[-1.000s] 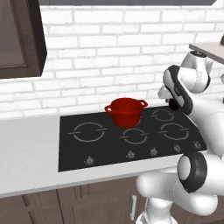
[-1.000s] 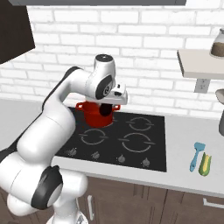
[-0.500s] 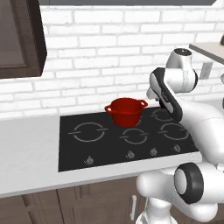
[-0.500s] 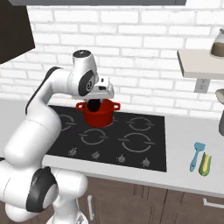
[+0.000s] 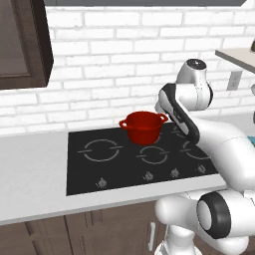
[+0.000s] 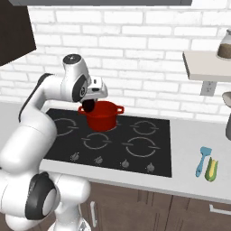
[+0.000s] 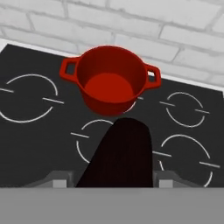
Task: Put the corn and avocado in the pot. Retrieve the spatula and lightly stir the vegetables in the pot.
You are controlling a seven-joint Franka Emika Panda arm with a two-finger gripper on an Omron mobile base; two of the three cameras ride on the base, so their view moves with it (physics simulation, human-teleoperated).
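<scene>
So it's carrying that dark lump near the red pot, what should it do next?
Probably ease forward a little until the avocado is over the pot's opening, then let go. The hand view shows the gripper holding it short of the rim, and the pot is empty.

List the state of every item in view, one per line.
pot: upright on the cooktop, empty inside.
avocado: held in the gripper, above the cooktop, short of the pot.
corn: lying on the counter beside the spatula.
spatula: flat on the counter, untouched.
</scene>
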